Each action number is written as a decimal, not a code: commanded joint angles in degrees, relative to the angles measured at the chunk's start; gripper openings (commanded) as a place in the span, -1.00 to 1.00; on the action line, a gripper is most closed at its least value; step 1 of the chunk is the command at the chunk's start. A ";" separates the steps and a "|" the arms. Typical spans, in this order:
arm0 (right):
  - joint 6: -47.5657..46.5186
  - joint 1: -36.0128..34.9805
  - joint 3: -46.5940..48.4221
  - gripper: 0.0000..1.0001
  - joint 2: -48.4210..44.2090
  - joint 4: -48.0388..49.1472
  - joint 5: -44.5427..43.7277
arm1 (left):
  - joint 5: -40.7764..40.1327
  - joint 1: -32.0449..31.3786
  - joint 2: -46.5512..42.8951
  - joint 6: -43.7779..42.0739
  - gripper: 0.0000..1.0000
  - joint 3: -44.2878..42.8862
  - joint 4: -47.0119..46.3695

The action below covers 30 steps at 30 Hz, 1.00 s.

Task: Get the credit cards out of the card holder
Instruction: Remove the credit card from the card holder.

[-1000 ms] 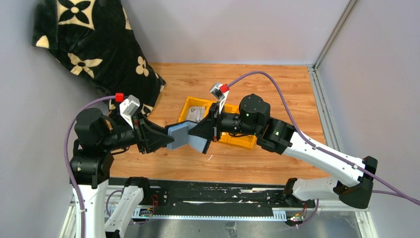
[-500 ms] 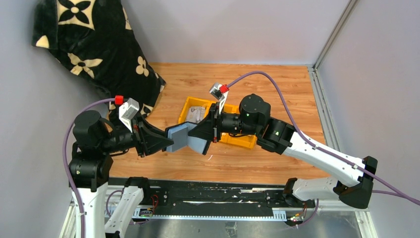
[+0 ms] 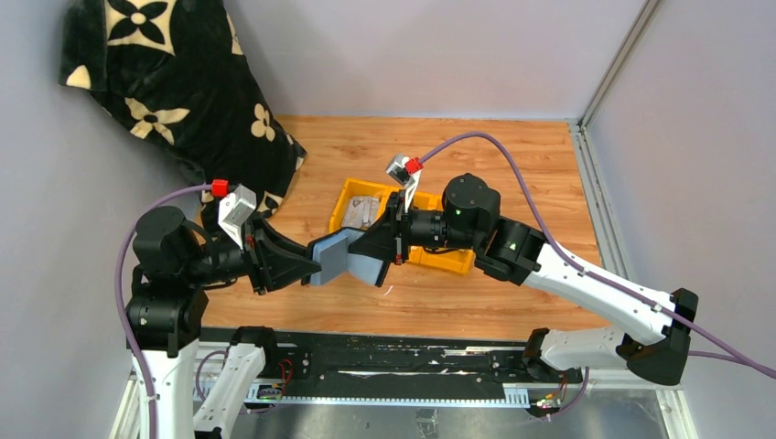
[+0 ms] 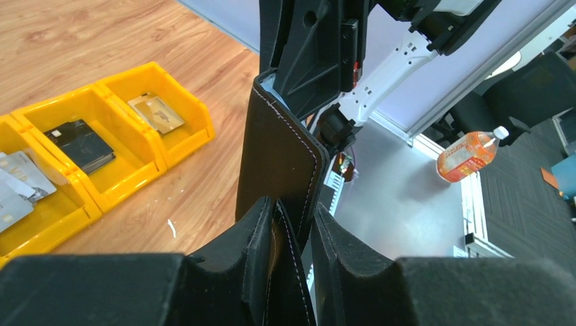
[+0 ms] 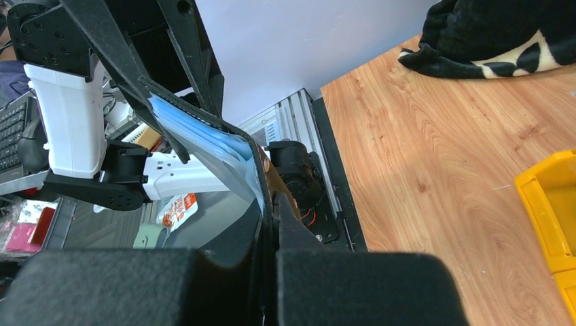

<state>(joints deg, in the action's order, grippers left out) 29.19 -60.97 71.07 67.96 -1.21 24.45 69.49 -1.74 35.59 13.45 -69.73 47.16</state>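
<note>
A soft black blanket with cream flower shapes slumps in the far left corner of the wood-grain table. The left end effector has its angular black fingers closed on one flap of the card holder, whose dark leather-like outside is edged with pale stitching. The holder hangs open in a V above the table, between the two arms, and its pale grey-blue inside faces up. The right end effector is pinched nearly shut on the other thin flap. Behind it on the table sits a glossy yellow plastic tray with three compartments. In them lie the flat credit cards: silvery-grey, black and tan, one colour to each.
</note>
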 commanded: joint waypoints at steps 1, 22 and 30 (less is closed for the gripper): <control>-0.98 0.24 1.61 -1.00 -1.52 -0.37 1.10 | 3.33 -0.21 -0.95 -0.71 -0.42 -1.21 -0.49; -0.98 0.19 2.50 -1.00 -1.17 -0.71 2.76 | 4.12 -0.20 -1.92 -1.54 -0.58 -2.33 -0.48; -1.04 0.20 2.84 -1.00 -1.08 -0.74 3.63 | 4.07 -0.22 -1.53 -1.69 -0.66 -3.04 -0.39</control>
<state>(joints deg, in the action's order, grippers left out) 28.84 -60.97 71.75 67.64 -1.89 27.49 71.33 -1.74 34.33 12.16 -71.05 46.76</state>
